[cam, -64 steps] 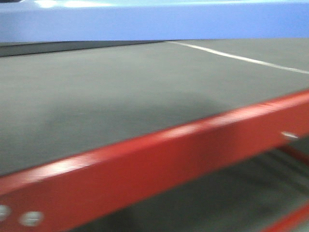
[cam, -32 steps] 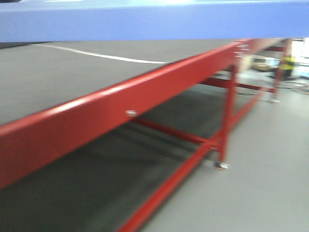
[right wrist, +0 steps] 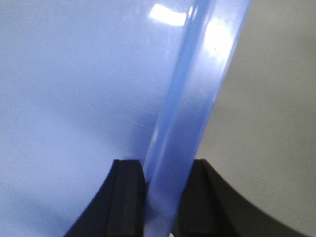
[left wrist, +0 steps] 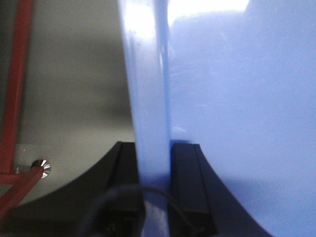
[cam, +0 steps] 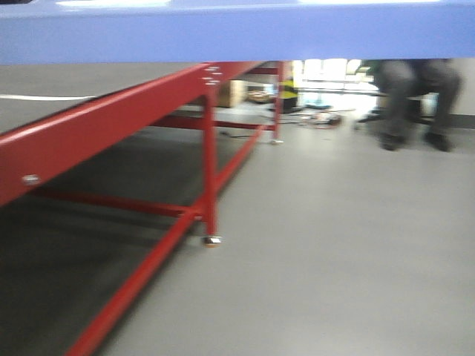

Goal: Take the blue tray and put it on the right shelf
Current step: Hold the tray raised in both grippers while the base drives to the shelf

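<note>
Carrying is the step in hand: the blue tray (cam: 237, 33) hangs above and just off the red-framed surface (cam: 104, 126). Left pincer (left wrist: 154, 170) and right pincer (right wrist: 162, 182) each clench the tray's rim, its wall between their jaws. No steel shelf shows; next, I judge, comes finding it, with the tray held level.

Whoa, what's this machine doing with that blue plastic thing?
The robot holds a blue tray in the air with both arms: the left gripper and the right gripper each clamp its rim. A red-framed table stands to the left, grey floor lies ahead, and someone's legs show in the background. No steel shelf is in view.
</note>
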